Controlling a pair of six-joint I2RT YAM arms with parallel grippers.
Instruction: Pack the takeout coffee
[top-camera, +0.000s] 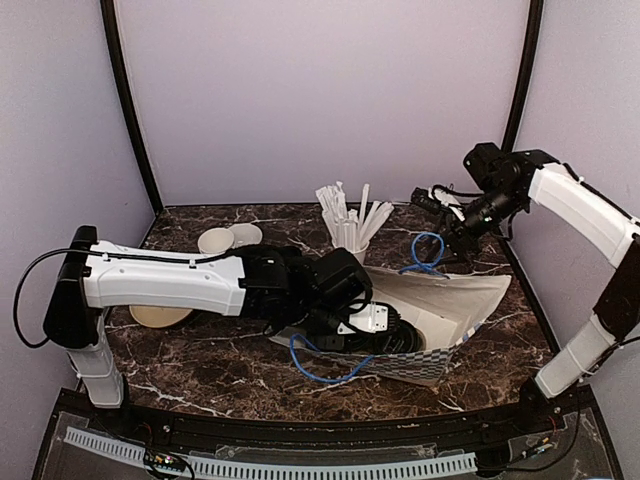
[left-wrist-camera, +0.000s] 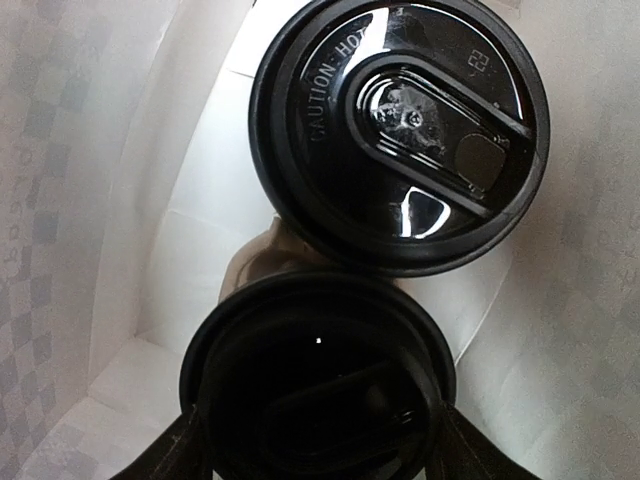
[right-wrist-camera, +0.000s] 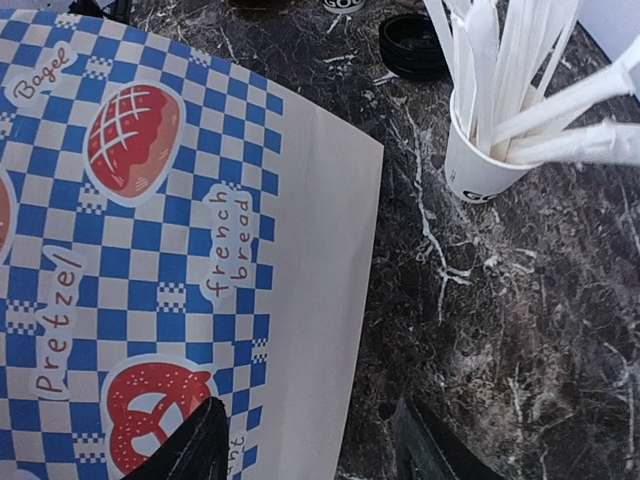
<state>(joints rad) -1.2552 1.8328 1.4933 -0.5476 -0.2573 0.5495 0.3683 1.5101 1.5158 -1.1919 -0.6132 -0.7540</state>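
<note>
- Found left hand (left-wrist-camera: 320, 425) deep inside the paper bag (top-camera: 455, 300), fingers (left-wrist-camera: 195, 440) clamped either side of the takeout coffee (left-wrist-camera: 318, 370), lid facing the wrist camera.
- Logged a second lidded cup (left-wrist-camera: 400, 130) already in the bag, just beyond the held one; could not tell whether the two rims touch.
- Found right hand (right-wrist-camera: 315, 450) spread and empty, hovering above the bag's right edge and the desk (right-wrist-camera: 520, 330) (so steadying nothing).
- Judged main risk: pushing further, or letting go carelessly, could shove the held cup into its neighbour and tip either one; could pop a lid and spill inside.
- Judged second risk: with the bag unanchored, drawing the fingers out along the soft wall could drag or collapse it onto the cups.
- Could not confirm either cup sitting flat on the bag floor.
- Noted straw cup (right-wrist-camera: 480, 165) far of the bag, packed with wrapped straws (right-wrist-camera: 520, 60); low stack of black lids (right-wrist-camera: 412, 45) near it, apart from the bag.
</note>
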